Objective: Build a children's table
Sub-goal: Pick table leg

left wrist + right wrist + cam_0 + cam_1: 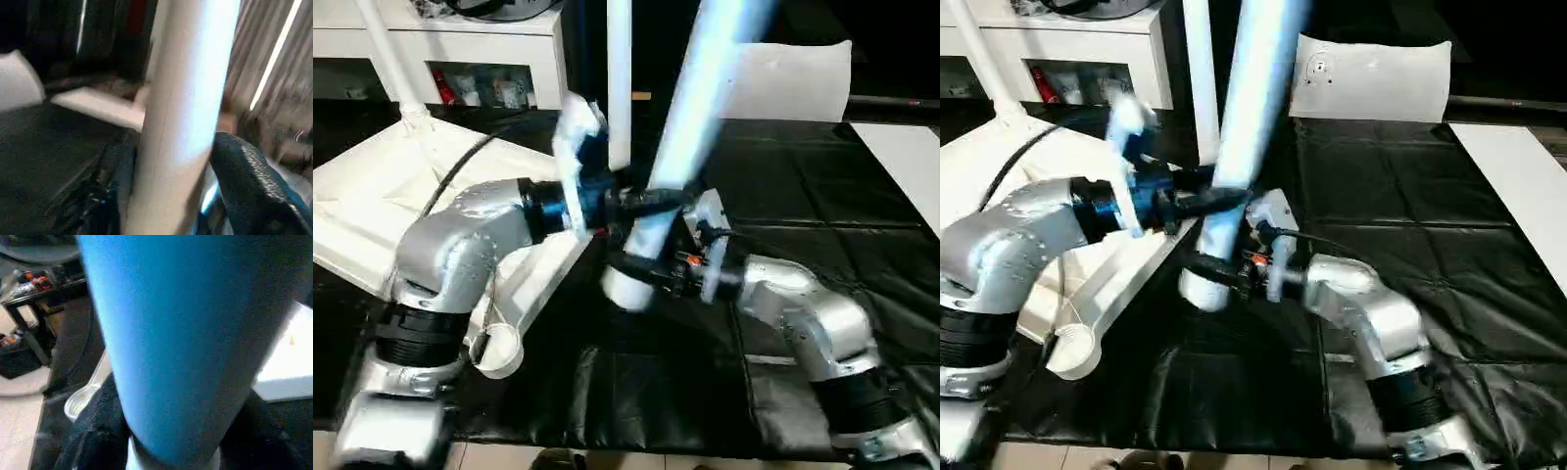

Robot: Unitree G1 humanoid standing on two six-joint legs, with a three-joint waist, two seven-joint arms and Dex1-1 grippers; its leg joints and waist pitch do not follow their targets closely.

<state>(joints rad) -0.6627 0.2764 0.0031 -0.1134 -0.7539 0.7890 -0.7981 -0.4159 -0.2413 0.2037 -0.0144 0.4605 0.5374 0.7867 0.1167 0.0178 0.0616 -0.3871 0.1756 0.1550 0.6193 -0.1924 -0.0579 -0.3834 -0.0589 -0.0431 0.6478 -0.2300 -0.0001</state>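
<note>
Long white tapered plastic table leg [690, 127] tilted above black-covered work table [803, 215], pinched by right gripper, left gripper [651, 201] opening around it. White ribbed tabletop [372, 196] lying left, empty corner socket [499, 351]; right wrist view showing floor beyond.

Head pair downward over forearms; wrist views tight against the leg [690, 127].

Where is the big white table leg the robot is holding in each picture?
Left eye view: the table leg slants up from the middle to the top edge.
Right eye view: it slants up left of the middle.
Left wrist view: it stands up the middle, top to bottom.
Right wrist view: it looks blue and covers most of the picture.
Shared landmark: the black table cover.
</note>
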